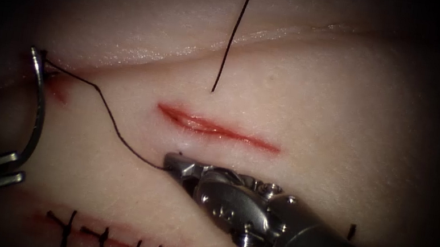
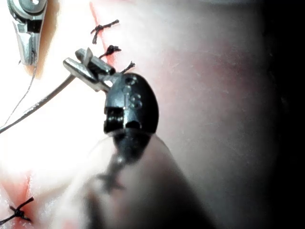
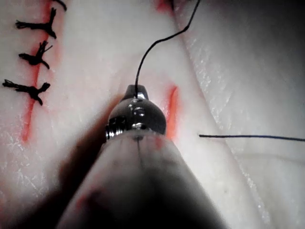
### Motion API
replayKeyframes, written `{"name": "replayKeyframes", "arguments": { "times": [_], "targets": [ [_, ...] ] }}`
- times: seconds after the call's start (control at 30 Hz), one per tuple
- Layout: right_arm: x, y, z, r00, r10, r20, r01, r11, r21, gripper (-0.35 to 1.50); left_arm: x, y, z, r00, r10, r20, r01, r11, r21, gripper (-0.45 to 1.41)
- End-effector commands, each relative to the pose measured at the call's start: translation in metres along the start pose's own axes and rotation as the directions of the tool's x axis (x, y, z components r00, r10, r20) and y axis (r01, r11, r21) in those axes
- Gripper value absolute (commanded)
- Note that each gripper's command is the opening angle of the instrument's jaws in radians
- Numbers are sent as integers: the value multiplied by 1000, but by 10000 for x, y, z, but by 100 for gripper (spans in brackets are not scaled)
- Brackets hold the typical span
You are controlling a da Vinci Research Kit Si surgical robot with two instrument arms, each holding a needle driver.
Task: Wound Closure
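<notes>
Gripping the needle near its lower end, the left tool keeps its jaws clenched; the curve rises upright above them, well left of the cut. Thread runs from the needle's upper end down right into the closed right tool, just below the cut. The tissue carries an older stitched row.
</notes>
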Motion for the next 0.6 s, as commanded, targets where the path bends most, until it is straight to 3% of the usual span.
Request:
{"name": "replayKeyframes", "arguments": {
  "times": [0.03,0.37,0.6],
  "targets": [
    [10,-11,1,1000,13,-5,-13,1000,2,-35,-10,9,0,1000,1,3,-1,1000,0,-45],
    [73,-58,-13,994,70,-81,-69,997,25,-35,-29,22,11,1000,7,-1,-7,1000,16,-45],
    [117,-75,-18,986,91,-138,-83,995,62,-35,-30,26,8,1000,4,0,-4,1000,19,-45]
  ]
}}
